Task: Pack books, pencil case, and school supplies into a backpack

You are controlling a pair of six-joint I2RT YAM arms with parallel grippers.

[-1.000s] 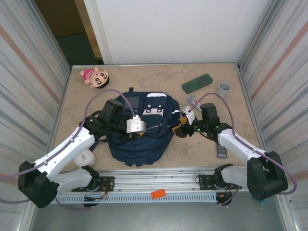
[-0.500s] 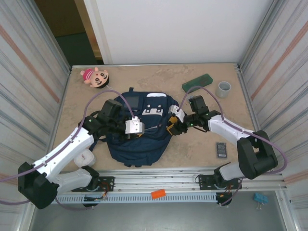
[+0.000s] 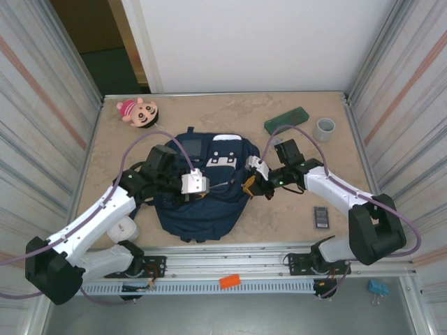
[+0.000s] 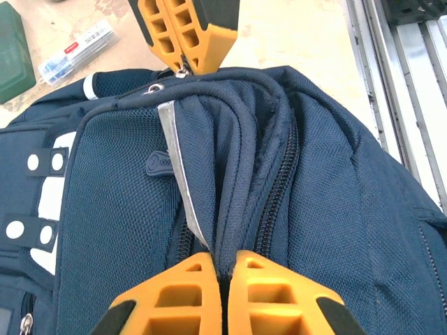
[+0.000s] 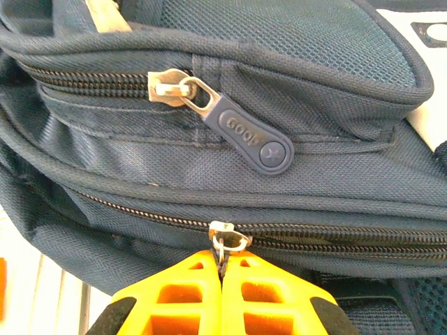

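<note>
Backpack (image 3: 199, 206) lying flat on table (image 3: 293, 213), left gripper (image 4: 223, 266) pinching its piped seam with jaws closed, right gripper (image 5: 222, 269) clamping lower zipper pull (image 5: 228, 243), jaws pressing together

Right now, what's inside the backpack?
Nothing inside shows. The backpack has its lower zipper partly open, but the blue fabric hides whatever is in there. The right hand pinches one zipper pull.

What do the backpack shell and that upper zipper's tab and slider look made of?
Backpack: matte navy woven synthetic, likely nylon or polyester; coarse weave shows. Tab: matte navy rubber or soft plastic, judging by moulded raised lettering. Slider: bright silver metal, by its shine.
</note>
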